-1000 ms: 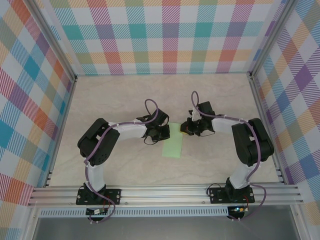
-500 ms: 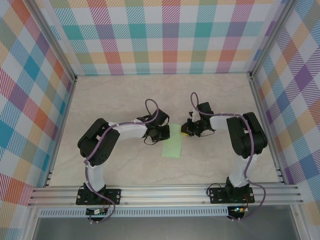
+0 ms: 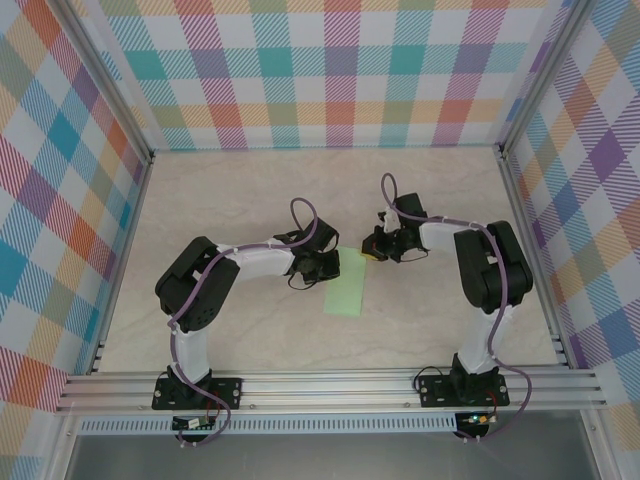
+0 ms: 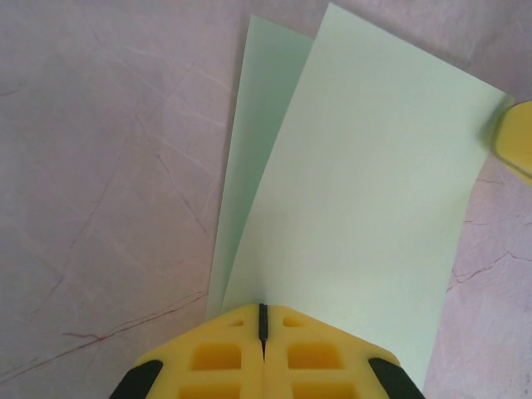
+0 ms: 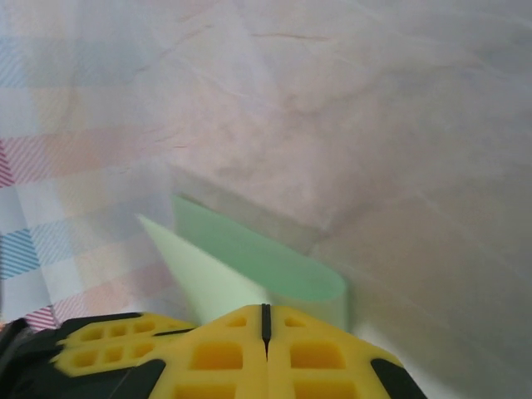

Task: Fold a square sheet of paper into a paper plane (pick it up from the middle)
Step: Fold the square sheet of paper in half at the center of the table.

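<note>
Cables and wrist housings are covering the tips of the left gripper [image 3: 328, 266] and the right gripper [image 3: 372, 247] in the top view, so their jaws are hard to read there. The wrist cameras are showing more. The left gripper [image 4: 263, 320] is keeping its yellow fingers pressed together, seam closed. The right gripper [image 5: 265, 320] is doing the same.

The square sheet of paper [image 3: 346, 290] is lying folded double in the middle of the table [image 3: 230, 200], between the two grippers. In the left wrist view the paper [image 4: 366, 191] is running under the closed tips with its upper layer fanning off the lower one. Whether the tips are pressing on it cannot be told. In the right wrist view the folded edge [image 5: 249, 253] is curling up just ahead of the fingers, its near part cut off behind them.

Compared with a second ago, the right arm's elbow is sitting further inward and its gripper slightly farther from the bases. The left arm and the sheet are staying where they were.
</note>
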You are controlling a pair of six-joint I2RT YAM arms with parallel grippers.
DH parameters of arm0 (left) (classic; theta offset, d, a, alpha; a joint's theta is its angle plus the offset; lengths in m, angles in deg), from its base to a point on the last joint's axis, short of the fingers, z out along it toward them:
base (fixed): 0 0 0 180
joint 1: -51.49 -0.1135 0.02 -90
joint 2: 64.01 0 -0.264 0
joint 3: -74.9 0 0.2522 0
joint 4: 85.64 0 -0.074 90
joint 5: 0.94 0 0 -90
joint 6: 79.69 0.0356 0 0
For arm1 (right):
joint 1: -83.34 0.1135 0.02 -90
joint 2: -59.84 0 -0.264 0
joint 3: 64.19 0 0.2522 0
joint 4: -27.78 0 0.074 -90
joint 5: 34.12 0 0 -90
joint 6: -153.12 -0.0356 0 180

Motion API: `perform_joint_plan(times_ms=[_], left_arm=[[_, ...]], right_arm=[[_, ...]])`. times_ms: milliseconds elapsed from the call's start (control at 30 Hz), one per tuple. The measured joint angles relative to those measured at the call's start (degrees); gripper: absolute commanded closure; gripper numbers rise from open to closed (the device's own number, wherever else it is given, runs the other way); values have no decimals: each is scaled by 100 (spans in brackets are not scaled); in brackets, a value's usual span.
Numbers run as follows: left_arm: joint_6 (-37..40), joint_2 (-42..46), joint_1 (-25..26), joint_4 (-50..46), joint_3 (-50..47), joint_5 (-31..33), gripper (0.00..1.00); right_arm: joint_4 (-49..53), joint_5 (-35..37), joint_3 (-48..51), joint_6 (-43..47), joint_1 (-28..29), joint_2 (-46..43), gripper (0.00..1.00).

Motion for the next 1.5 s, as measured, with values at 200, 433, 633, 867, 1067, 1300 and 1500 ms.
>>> perform_joint_plan(times_ms=[200,433,633,867,1067,1300,1500], left_arm=[[2,0,0,-4,0,2,100],[2,2,0,-4,0,4,100],[2,0,0,-4,0,4,100],[2,0,0,-4,0,4,100],[2,0,0,-9,2,4,100],[2,2,0,-24,2,4,100],[2,2,0,-26,4,4,100]], right_arm=[[17,-33,-13,48,-31,166,100],[251,-81,-273,94,-83,164,100],[264,-118,-492,107,-153,166,100],[273,-136,-476,111,-153,442,100],[295,-173,-490,136,-170,498,100],[535,-243,-527,177,-168,319,100],[496,-374,-527,173,-168,227,100]])
